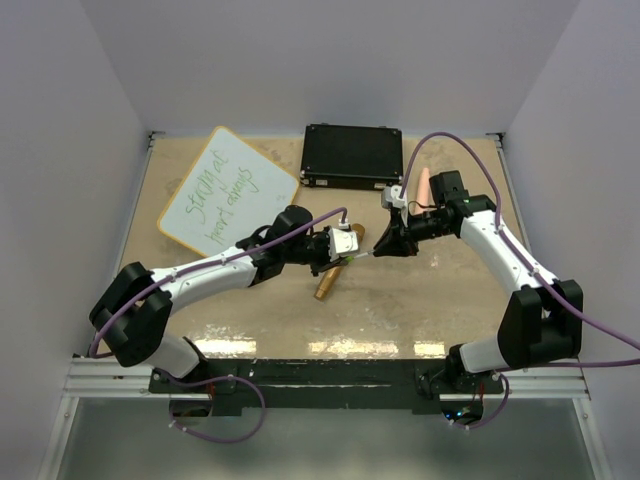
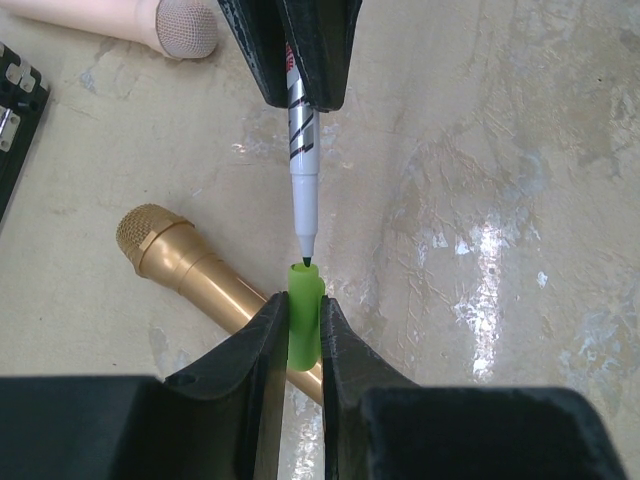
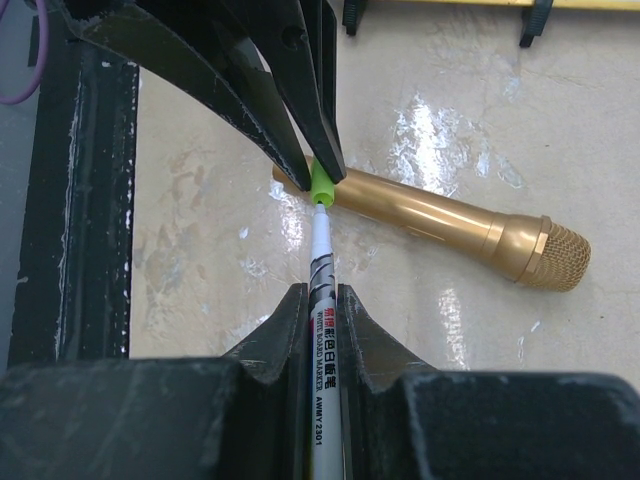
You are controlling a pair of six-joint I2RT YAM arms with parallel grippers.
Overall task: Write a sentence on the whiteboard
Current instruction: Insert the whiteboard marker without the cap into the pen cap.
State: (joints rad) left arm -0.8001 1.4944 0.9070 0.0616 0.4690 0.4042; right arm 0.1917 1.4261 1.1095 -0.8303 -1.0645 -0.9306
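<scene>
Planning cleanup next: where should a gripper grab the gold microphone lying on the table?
Take the gold microphone by its straight handle, mid-length, from above, jaws across it. It lies flat on the table; the mesh head is wider and rounded, likely to slip.

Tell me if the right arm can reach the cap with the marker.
Likely yes: the right gripper holds the marker tip at the mouth of the green cap in the left gripper; nothing between.

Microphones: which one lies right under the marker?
The gold microphone, lying beneath the marker and its green cap. The pink microphone sits farther off, beside the black case.
</scene>
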